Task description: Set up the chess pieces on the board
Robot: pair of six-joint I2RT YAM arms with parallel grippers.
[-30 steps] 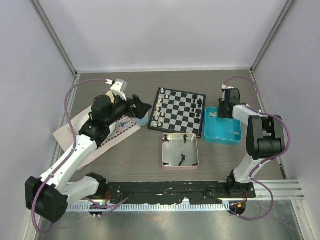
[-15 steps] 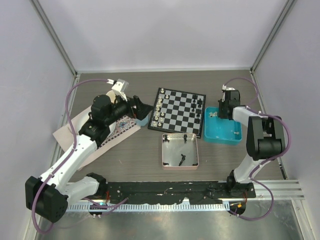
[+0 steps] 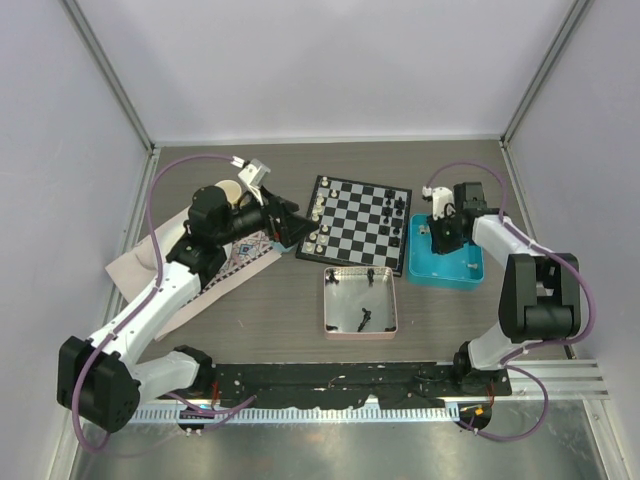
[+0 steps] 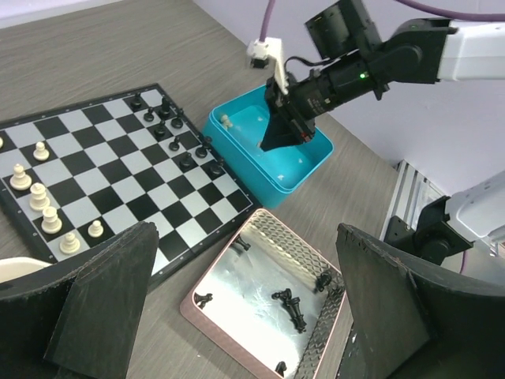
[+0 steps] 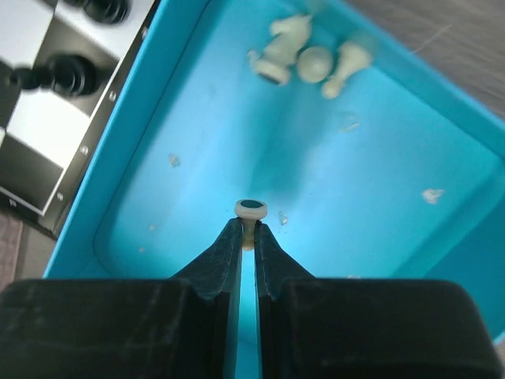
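- Right wrist view: the right claw (image 5: 248,229) is pinched tight on one small off-white chess piece (image 5: 251,209). The piece sits right at the tips of the two black fingers (image 5: 229,253).
- The claw and its piece are inside the blue tray (image 5: 150,150). I cannot tell if the piece touches the tray floor.
- Three more off-white pieces (image 5: 312,59) lie close together near the tray's 12 o'clock corner in this view.
- Top external view: the board (image 3: 356,205) lies flat in the middle of the desk (image 3: 270,300).
- The blue tray is just beside the board at its 3 o'clock side.
- A pink tray (image 3: 330,300) is near the board at its 6 o'clock side. It holds a few black pieces (image 3: 363,320), some lying down.
- A row of off-white men (image 3: 318,225) stands along the board's 9 o'clock edge.
- A group of black men (image 3: 397,215) stands near the board's 3 o'clock edge.
- The left claw (image 3: 284,218) is just past the board's 9 o'clock side. Its fingers are spread wide apart and hold nothing.
- Left wrist view: the board, the pink tray and the blue tray all show between its two wide black fingers.
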